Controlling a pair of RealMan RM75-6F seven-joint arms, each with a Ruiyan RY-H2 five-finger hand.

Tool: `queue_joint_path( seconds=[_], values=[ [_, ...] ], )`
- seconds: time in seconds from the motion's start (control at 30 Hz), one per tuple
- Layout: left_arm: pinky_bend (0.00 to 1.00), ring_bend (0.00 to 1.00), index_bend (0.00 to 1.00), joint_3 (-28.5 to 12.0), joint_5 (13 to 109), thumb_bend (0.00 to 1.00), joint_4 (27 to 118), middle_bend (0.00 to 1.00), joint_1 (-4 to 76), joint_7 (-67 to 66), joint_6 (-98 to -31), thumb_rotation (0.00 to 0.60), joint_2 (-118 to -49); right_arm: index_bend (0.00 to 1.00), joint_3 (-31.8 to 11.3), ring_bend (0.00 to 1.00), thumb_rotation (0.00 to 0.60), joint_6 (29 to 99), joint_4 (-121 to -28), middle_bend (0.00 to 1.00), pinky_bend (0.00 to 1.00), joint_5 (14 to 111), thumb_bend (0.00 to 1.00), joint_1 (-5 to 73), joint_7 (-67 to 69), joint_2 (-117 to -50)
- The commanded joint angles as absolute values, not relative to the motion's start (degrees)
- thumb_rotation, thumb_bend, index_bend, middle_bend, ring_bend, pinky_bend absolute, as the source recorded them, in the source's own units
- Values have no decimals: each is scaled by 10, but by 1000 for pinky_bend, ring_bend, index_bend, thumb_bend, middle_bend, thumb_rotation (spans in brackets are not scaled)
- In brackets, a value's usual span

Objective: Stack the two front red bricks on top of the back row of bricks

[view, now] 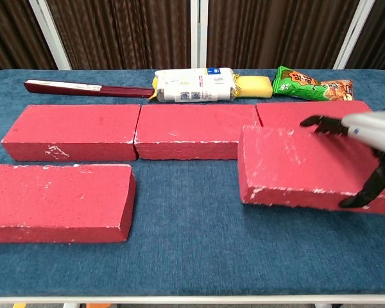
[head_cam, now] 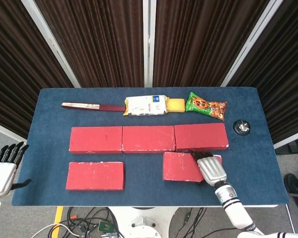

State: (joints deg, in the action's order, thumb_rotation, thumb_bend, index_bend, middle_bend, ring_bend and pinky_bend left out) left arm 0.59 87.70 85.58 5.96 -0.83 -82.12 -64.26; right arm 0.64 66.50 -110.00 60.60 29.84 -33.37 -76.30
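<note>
Three red bricks form the back row point(head_cam: 148, 139) point(view: 196, 130). The front left red brick point(head_cam: 95, 175) point(view: 58, 202) lies flat on the blue table point(head_cam: 139, 171). My right hand point(head_cam: 211, 169) point(view: 366, 138) grips the right end of the front right red brick point(head_cam: 180, 167) point(view: 295, 170), fingers over its top and thumb on its near side. In the chest view that brick hangs above the cloth, its far edge hiding part of the rightmost back brick point(view: 289, 112). My left hand point(head_cam: 2, 171) hangs off the table's left edge with fingers apart, holding nothing.
Along the back of the table lie a dark red flat stick point(head_cam: 92, 106), a white packet point(head_cam: 146, 105), a yellow block point(head_cam: 176, 104) and a green snack bag point(head_cam: 205, 106). A small black round object point(head_cam: 242, 127) sits near the right edge.
</note>
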Motion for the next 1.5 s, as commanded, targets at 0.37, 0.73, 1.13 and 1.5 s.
queue_joint_path(
  seconds=[0.37, 0.73, 1.13, 1.5],
  values=[
    [21, 0, 7, 5, 879, 0, 863, 4, 62, -13, -821, 600, -640, 51, -92, 291, 600, 601, -1125, 370, 361, 592, 57, 377, -303, -648],
    [22, 0, 7, 6, 878, 0, 856, 4, 65, -3, -813, 600, -644, 58, -123, 277, 600, 450, -988, 356, 351, 467, 58, 505, -308, -695],
    [21, 0, 8, 8, 880, 0, 841, 4, 67, 24, -809, 600, -645, 58, -110, 278, 600, 383, -899, 360, 350, 372, 58, 576, -278, -758],
    [21, 0, 7, 8, 881, 0, 832, 4, 65, 36, -813, 600, -644, 49, -80, 277, 600, 387, -882, 359, 348, 342, 71, 612, -280, -776]
  ],
)
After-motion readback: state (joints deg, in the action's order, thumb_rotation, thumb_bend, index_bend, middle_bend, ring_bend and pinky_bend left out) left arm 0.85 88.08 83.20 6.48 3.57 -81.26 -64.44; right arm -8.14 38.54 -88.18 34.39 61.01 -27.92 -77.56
